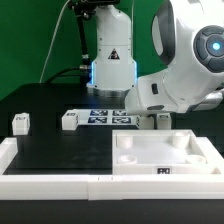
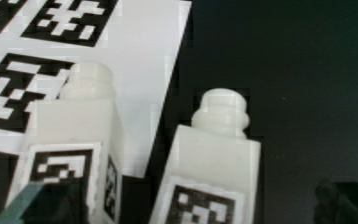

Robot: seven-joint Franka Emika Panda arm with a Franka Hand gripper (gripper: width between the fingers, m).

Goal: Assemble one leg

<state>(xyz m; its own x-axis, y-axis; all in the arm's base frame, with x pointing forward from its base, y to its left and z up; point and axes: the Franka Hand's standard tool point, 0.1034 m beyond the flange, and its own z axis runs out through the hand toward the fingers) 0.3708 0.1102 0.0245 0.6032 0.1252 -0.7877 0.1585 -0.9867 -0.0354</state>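
In the wrist view two white legs lie side by side on the black table, each with a rounded peg end and a square marker tag. One leg lies between my fingertips, and the other lies beside it at the marker board's edge. My gripper is open, with one dark fingertip at each side, touching nothing. In the exterior view my gripper is low over the table behind the tray, and these two legs show just below it. Two more legs lie at the exterior view's left.
The marker board lies flat beside the legs; it also shows in the exterior view. The large white tray-like part sits at the front right. A white border wall runs along the table's front.
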